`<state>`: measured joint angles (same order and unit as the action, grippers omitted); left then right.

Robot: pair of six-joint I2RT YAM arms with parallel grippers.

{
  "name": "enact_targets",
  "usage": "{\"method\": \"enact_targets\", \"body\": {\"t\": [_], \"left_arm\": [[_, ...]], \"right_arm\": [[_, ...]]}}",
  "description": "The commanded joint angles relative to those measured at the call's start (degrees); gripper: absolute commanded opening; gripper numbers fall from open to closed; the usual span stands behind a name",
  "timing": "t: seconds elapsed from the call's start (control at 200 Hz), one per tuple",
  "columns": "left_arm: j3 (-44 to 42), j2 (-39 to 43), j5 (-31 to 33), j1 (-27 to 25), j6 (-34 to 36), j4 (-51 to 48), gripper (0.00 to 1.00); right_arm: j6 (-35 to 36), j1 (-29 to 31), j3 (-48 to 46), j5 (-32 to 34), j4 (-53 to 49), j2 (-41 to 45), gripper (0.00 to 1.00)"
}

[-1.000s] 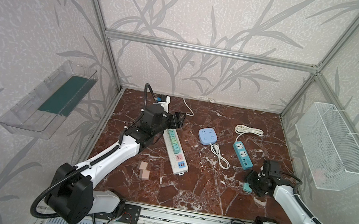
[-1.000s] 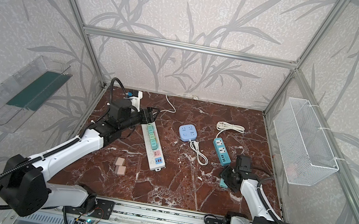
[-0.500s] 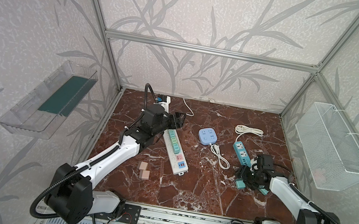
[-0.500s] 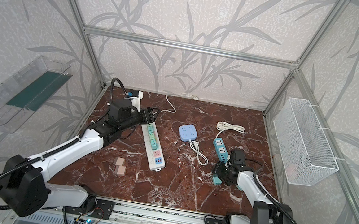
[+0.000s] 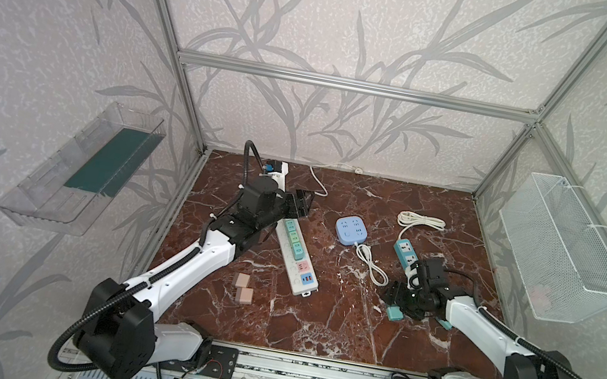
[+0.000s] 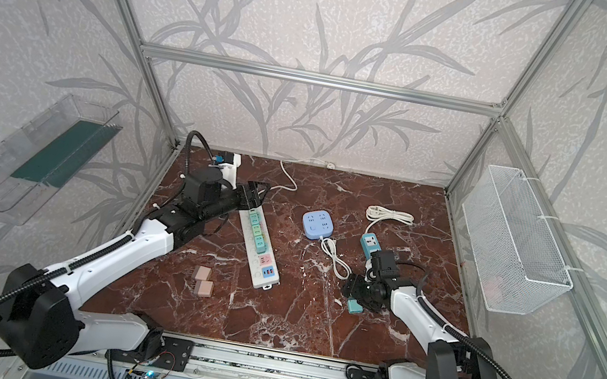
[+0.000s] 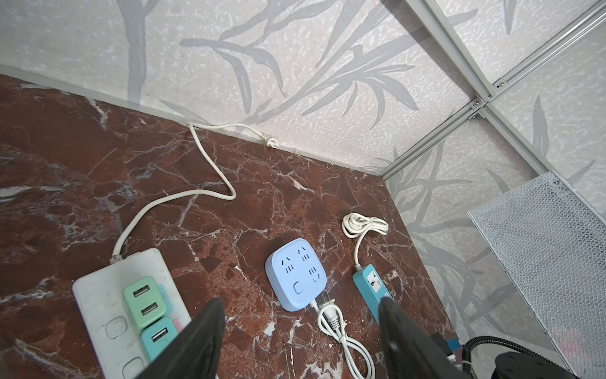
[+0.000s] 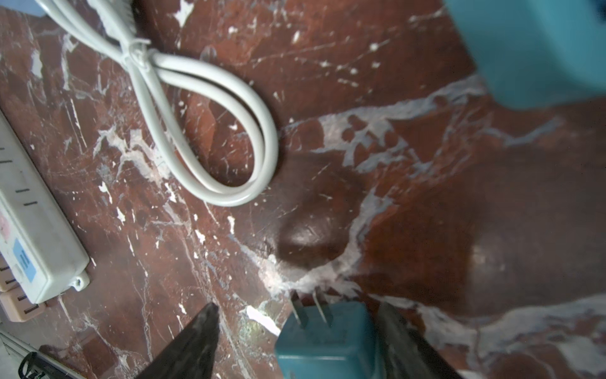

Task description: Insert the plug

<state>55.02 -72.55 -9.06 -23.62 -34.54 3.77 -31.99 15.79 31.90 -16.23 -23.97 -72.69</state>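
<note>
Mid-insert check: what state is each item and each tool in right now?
left tool: open, empty.
right tool: open, fingers either side of the teal plug.
teal plug: lying on the table, prongs bare, not inserted.
white power strip: flat, several adapters plugged in.
blue socket block: flat, sockets empty, cord bundled.
teal strip: flat, cord coiled.
pink adapters: loose, unplugged.

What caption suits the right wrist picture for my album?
Open right gripper around a teal plug on the marble table, white cord looped nearby.
</note>
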Motion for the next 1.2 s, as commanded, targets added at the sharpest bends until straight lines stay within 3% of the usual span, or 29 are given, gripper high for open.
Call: {"method": "enact_targets", "body": {"t": [0.0, 0.15, 0.35, 0.535, 0.66, 0.885, 1.025, 1.195], "left_arm": [[1.50, 2.12, 1.49, -0.46, 0.49, -0.71, 0.73], [0.80, 2.93, 3.20, -0.71, 0.84, -0.21, 0.72], [0.76, 3.32, 4.23, -0.89, 1.19, -0.56, 0.72], [1.16, 3.35, 3.78, -0.86, 2.28, -0.82, 0.72], [0.88, 4.29, 5.75, -0.88, 3.76, -1.03, 0.72], [0.65, 5.40, 6.34, -0.90, 4.58, -0.76, 0.72], [0.48, 5.41, 6.45, -0.92, 4.73, -0.46, 0.72], [0.30, 5.19, 6.78, -0.94, 5.14, -0.44, 0.72]], "right_arm": [[-1.07, 3.28, -0.70, 1.97, -6.66, -1.53, 0.75], [-3.33, 11.05, -0.03, 7.25, -8.80, -2.12, 0.74], [-3.39, 14.76, 0.19, 10.11, -10.10, -2.65, 0.69], [-2.68, 14.95, -0.24, 8.49, -7.95, -3.67, 0.47], [-1.39, 16.52, 1.65, 10.84, -9.88, -3.65, 0.44], [-1.83, 26.76, 4.10, 13.24, -6.23, -4.16, 0.41], [0.57, 36.42, 10.75, 16.70, -6.51, -10.87, 0.41], [1.03, 43.86, 14.79, 16.93, -4.69, -18.04, 0.45]]}}
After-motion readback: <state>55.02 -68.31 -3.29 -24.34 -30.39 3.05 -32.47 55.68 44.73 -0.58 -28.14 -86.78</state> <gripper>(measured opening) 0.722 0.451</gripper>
